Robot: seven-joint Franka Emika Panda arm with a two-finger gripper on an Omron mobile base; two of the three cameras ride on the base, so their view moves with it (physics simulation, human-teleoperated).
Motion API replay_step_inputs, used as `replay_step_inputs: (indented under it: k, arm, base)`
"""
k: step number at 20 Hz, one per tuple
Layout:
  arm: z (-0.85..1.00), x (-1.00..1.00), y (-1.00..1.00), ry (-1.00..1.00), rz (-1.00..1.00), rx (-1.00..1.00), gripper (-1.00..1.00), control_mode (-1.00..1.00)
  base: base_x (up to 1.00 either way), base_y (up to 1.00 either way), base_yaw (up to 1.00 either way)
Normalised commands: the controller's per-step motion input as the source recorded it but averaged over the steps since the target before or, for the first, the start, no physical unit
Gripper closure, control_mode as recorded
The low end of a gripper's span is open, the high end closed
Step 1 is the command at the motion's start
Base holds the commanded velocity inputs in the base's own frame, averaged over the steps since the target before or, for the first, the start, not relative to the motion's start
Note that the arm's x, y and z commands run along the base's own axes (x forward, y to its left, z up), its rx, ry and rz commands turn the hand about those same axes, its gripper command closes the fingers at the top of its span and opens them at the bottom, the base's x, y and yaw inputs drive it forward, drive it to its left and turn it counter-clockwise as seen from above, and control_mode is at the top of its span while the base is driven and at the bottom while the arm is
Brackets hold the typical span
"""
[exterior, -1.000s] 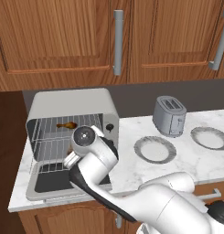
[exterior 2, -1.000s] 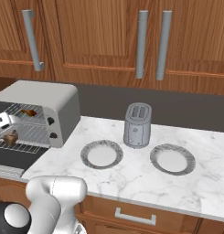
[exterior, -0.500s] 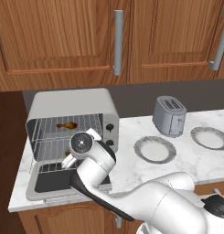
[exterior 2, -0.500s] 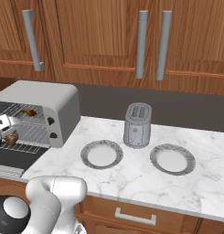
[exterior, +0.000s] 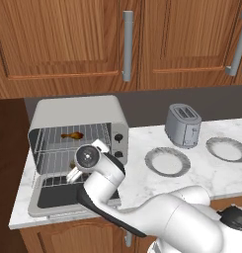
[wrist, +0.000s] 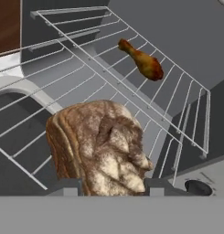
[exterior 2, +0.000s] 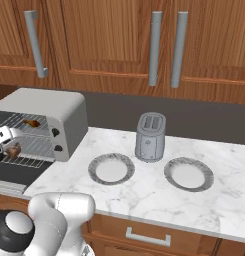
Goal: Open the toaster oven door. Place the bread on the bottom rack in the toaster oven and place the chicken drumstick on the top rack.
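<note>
Left base, change: over the last second my arm has crept a little lower and nearer the oven (exterior: 78,133); the base has not driven.
Left base, door: the door (exterior: 68,196) lies folded down flat on the tabletop (exterior: 201,173).
Left base, drumstick: the drumstick (exterior: 72,135) lies on the top rack (exterior: 68,137), so I judge that half done.
Left base, counts: one oven, one toaster (exterior: 183,125), two plates (exterior: 167,161).
Right base, change: the claw (exterior 2: 9,149) sits a touch lower at the oven mouth than a second ago.
Right base, bread: the bread (exterior 2: 14,150) is a brown lump at the claw, level with the bottom rack (exterior 2: 34,150).
Right base, counts: two plates, one toaster, three cupboard handles (exterior 2: 155,48).
Hand view, claw: closed on the bread (wrist: 102,148), one dark tip on each side of its lower end.
Hand view, bread: upright in the grip, over the bottom rack wires; I cannot tell whether it touches them.
Hand view, meaning: I judge the bread is nearly placed, with only the release left.
Hand view, counts: one bread, one drumstick (wrist: 141,60), two racks.
</note>
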Motion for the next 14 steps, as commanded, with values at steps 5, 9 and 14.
replay_step_inputs:
  k: [5,9,14]
  arm:
    - [-0.14,0.0,0.01,0.0,0.0,0.0,1.0,-1.0]
    - [-0.04,0.05,0.03,-0.01,0.0,0.0,1.0,-1.0]
    - [0.0,0.11,0.05,-0.01,0.0,0.0,1.0,-1.0]
  base:
    - [0.0,0.0,0.0]
    - [0.0,0.0,0.0]
    - [0.0,0.0,0.0]
